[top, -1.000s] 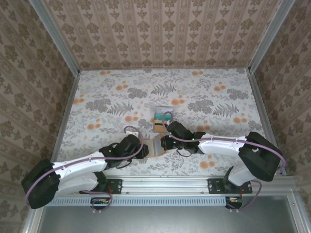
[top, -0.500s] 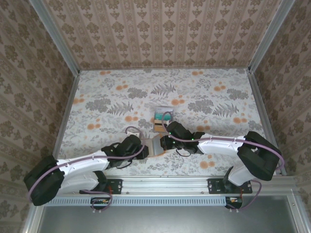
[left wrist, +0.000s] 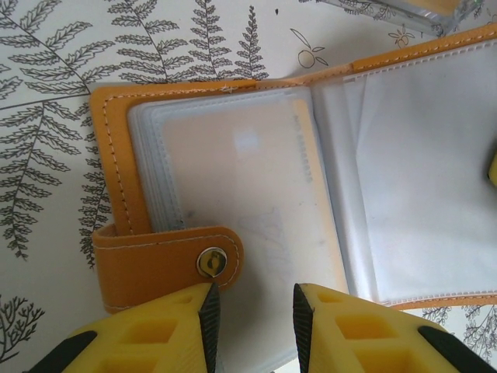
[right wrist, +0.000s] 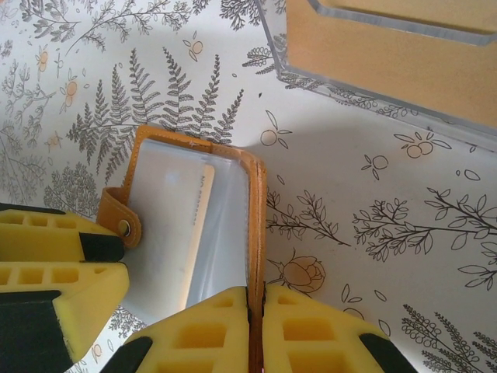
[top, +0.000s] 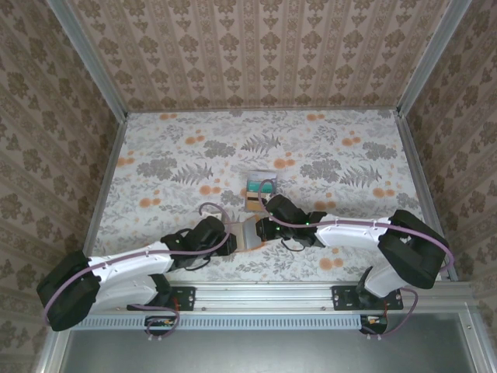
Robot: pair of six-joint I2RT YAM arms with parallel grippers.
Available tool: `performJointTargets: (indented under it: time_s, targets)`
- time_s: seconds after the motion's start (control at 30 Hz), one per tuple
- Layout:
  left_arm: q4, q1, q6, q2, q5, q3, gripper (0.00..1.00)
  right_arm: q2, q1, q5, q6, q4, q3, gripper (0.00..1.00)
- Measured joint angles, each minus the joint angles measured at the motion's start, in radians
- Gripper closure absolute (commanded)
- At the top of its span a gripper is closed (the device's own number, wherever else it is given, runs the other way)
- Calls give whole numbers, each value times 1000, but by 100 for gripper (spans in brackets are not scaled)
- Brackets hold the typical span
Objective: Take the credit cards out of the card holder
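The orange card holder [left wrist: 116, 171] lies open on the table, its clear sleeves showing. A pale credit card [left wrist: 248, 194] with an orange-tan edge sits inside the left sleeve [right wrist: 175, 210]. My left gripper [left wrist: 254, 326] is open, its fingertips straddling the sleeve's near edge beside the snap tab [left wrist: 210, 262]. My right gripper [right wrist: 256, 299] is shut on the card holder's right cover [right wrist: 256, 225], holding that flap up on edge. From above, the card holder [top: 247, 233] sits between the left gripper [top: 231, 238] and the right gripper [top: 260, 231].
A clear tray [top: 258, 193] just behind the card holder holds a teal card [top: 256, 184] and an orange-tan card [top: 255, 202]; the tray [right wrist: 326, 85] is close to the right wrist. Patterned walls enclose the floral table [top: 349, 163].
The left wrist has shifted slightly near the card holder. The right gripper keeps its hold on the cover.
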Motion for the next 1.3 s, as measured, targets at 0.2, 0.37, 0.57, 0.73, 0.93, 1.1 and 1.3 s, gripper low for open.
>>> performJointTargets:
  time_s: [0.2,0.37,0.57,0.73,0.93,1.1,1.3]
  targets:
    - [-26,-7,-7,-10,-7,0,66,0,2,0,0,5,0,89]
    - [-34,-10,-11,-10,-11,0,66,0,2,0,0,5,0,89]
    - [-32,-13,-11,-6,-13,0,66,0,2,0,0,5,0,89]
    - [1,-13,-14,19,-10,0,65,0,2,0,1,5,0,89]
    - [40,-13,-14,29,5,0,57,0,4,0,9,5,0,89]
    - [60,-13,-14,29,17,0,51,1,4,0,12,5,0,89]
    - [88,-14,-8,29,28,0,47,6,5,0,12,5,0,89]
